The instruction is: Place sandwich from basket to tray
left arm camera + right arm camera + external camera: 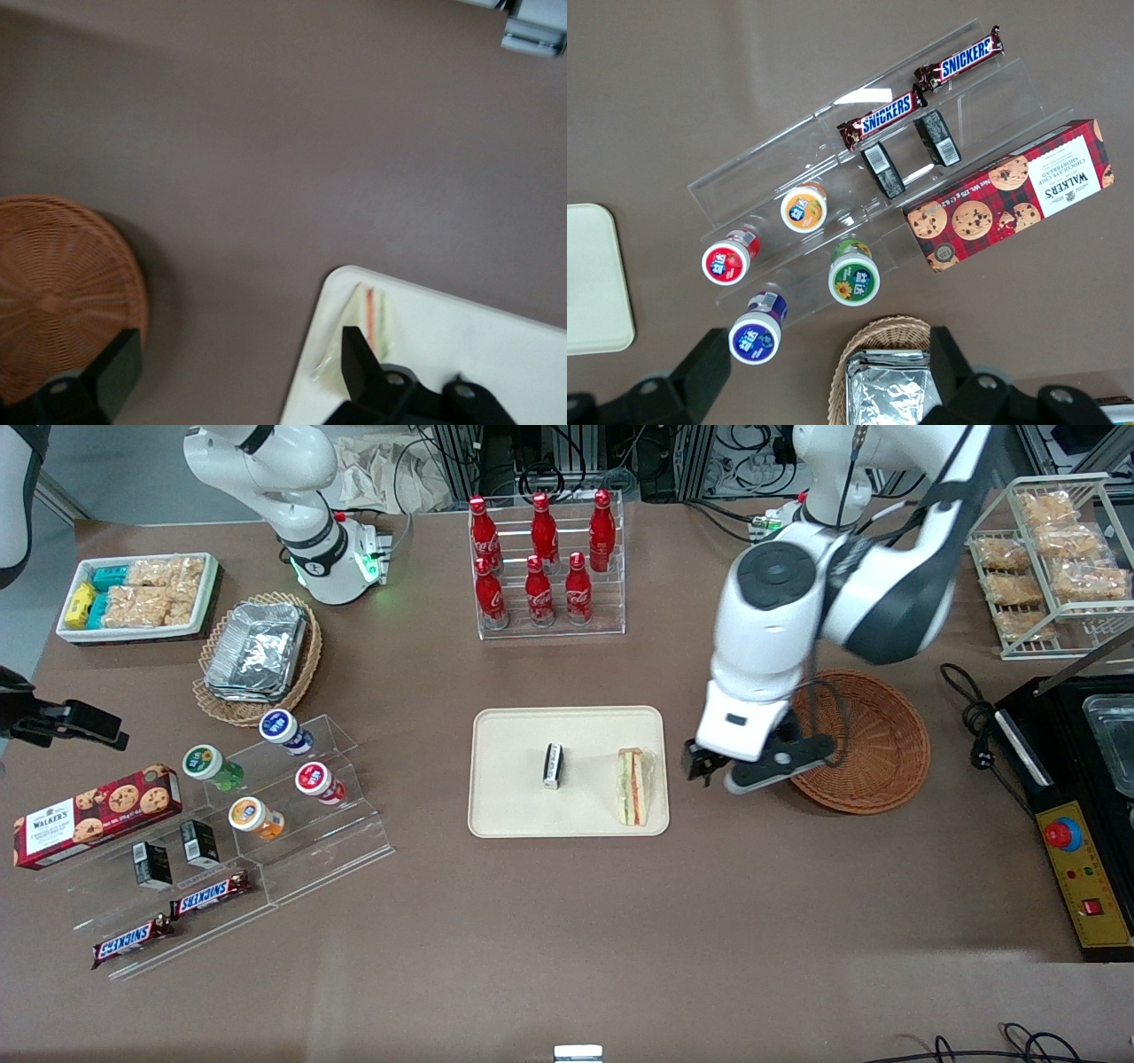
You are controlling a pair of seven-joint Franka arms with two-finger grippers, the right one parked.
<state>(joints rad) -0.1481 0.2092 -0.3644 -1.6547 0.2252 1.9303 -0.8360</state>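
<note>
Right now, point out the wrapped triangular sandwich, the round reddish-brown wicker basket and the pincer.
Wrapped triangular sandwich (633, 786), front view, filling edge.
Round reddish-brown wicker basket (877, 735), front view, woven floor.
Pincer (706, 766), front view, between fingertips, above table between tray and basket.

On the brown worktop, the cream tray holds the wrapped sandwich along its edge toward the working arm, and a small black-and-white box near its middle. The left arm's tool hangs above the worktop between the tray and the reddish-brown wicker basket, holding nothing. The sandwich lies free, apart from the tool.
</note>
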